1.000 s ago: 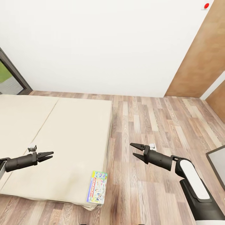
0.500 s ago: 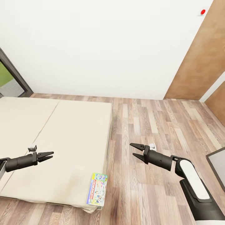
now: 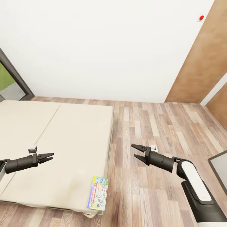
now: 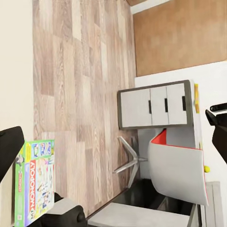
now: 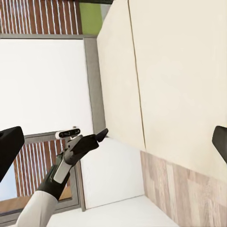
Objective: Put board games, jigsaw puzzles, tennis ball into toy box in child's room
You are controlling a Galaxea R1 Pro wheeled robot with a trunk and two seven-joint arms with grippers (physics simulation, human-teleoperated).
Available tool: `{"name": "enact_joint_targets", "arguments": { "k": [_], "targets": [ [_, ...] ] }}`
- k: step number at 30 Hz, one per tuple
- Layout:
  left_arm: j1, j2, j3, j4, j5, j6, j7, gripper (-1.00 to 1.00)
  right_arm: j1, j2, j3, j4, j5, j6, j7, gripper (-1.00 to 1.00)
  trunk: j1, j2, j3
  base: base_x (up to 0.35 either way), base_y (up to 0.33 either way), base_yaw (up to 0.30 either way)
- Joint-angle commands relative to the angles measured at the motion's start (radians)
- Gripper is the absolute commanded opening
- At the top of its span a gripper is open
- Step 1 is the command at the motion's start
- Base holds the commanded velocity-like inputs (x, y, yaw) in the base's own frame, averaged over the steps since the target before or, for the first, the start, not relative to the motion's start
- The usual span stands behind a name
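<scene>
One board game, a flat white "Monopoly" box [image 3: 97, 197] with a green edge, lies on the near right corner of the bed [image 3: 63, 142]; it also shows in the left wrist view [image 4: 34, 182]. My left gripper [image 3: 52, 156] hovers open over the beige mattress, left of the box and apart from it. Over the wood floor to the right of the bed, my right gripper [image 3: 134, 151] is open and empty. The right wrist view looks across at the left gripper [image 5: 94, 137] and the bed [image 5: 179, 71]. A small yellow-green ball [image 4: 206, 169] shows far off in the left wrist view.
A grey slab with a dark frame [image 3: 220, 167] juts in at the right edge. A brown wooden panel [image 3: 201, 63] stands at the back right and a dark-framed window [image 3: 12, 82] at the left. The left wrist view holds a drawer cabinet [image 4: 156, 104] and a red-edged chair [image 4: 177, 165].
The whole picture has shifted a little downward, so the camera moved. Both arms keep the same pose and both grippers stay open.
</scene>
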Motion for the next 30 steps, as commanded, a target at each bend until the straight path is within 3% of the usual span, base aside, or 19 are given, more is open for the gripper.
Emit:
{"name": "enact_joint_targets", "arguments": {
  "k": [1, 30],
  "targets": [
    [-0.001, -0.001, 0.005, 0.000, -0.010, 0.011, -0.008, 1.00, -0.001, -0.001, -0.001, 0.000, -0.002, 0.004, -0.002, 1.00, 0.001, -0.002, 0.000, 0.000, 0.000, 0.000],
    [-0.001, -0.003, 0.004, 0.000, -0.012, 0.011, -0.008, 1.00, -0.001, -0.003, -0.001, 0.000, -0.002, 0.004, -0.001, 1.00, 0.001, -0.002, 0.048, 0.000, 0.000, 0.009]
  ]
}}
